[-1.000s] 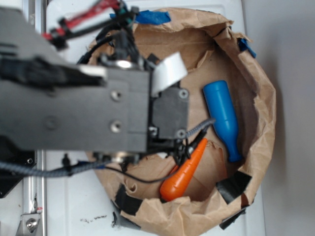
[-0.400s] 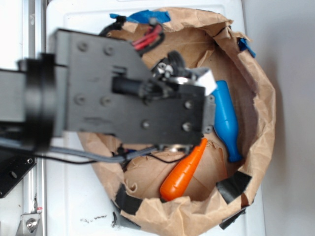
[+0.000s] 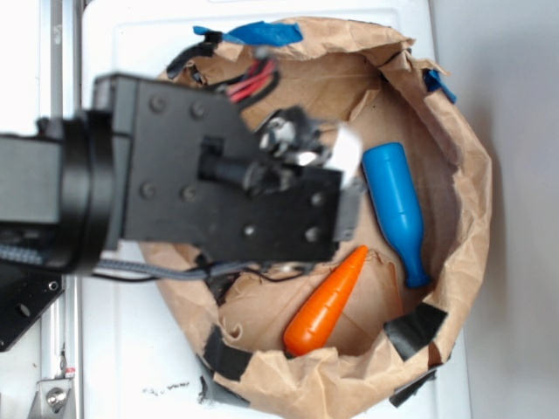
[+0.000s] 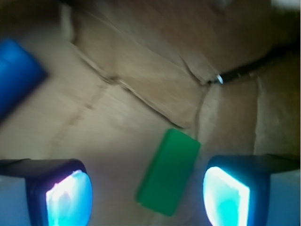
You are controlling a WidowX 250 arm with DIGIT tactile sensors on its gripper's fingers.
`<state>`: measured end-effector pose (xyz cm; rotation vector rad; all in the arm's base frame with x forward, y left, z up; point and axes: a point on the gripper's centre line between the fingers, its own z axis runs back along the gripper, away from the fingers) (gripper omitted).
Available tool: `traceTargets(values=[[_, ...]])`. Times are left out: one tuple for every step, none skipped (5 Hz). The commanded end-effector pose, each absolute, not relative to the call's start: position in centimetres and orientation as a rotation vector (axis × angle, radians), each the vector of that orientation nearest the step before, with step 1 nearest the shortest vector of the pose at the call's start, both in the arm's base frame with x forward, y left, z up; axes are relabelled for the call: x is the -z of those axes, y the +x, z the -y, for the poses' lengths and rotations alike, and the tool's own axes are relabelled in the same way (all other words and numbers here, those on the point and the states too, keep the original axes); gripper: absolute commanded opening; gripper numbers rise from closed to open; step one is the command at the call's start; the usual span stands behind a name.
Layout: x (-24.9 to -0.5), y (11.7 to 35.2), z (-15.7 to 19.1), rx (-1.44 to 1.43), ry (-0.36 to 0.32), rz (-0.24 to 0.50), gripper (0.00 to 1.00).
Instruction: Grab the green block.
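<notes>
The green block (image 4: 168, 171) lies flat on brown paper in the wrist view, tilted, its long side running from lower left to upper right. My gripper (image 4: 147, 195) is open, and the block lies between its two fingers, nearer the right one; neither pad touches it. In the exterior view the arm and gripper (image 3: 345, 188) hang over the middle of the paper bowl and hide the green block.
A crumpled brown paper bowl (image 3: 463, 148) patched with blue and black tape holds everything. A blue bottle-shaped toy (image 3: 395, 205) lies at its right side, also showing as a blue bottle-shaped toy (image 4: 14, 75) in the wrist view. An orange carrot (image 3: 325, 304) lies near the front.
The arm has swung over the bowl's middle and then drawn slightly left, uncovering the whole blue toy and the carrot's tip.
</notes>
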<state>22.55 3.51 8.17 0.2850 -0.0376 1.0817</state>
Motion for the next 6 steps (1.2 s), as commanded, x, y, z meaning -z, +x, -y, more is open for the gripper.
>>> traceTargets(values=[[-6.8,20.9,-3.9,-0.984,0.246,0.116,1.00],[-6.6,20.6,-4.0,-0.979,0.239,0.115,1.00],[-6.8,20.6,-4.7,-0.989,0.220,0.107,1.00],[-6.6,20.5,-5.3,-0.985,0.207,0.105,1.00],[-5.6,20.0,-5.8,-0.942,0.114,0.031,1.00],[-4.8,21.2,-5.9,-0.864,-0.009,0.000,1.00]])
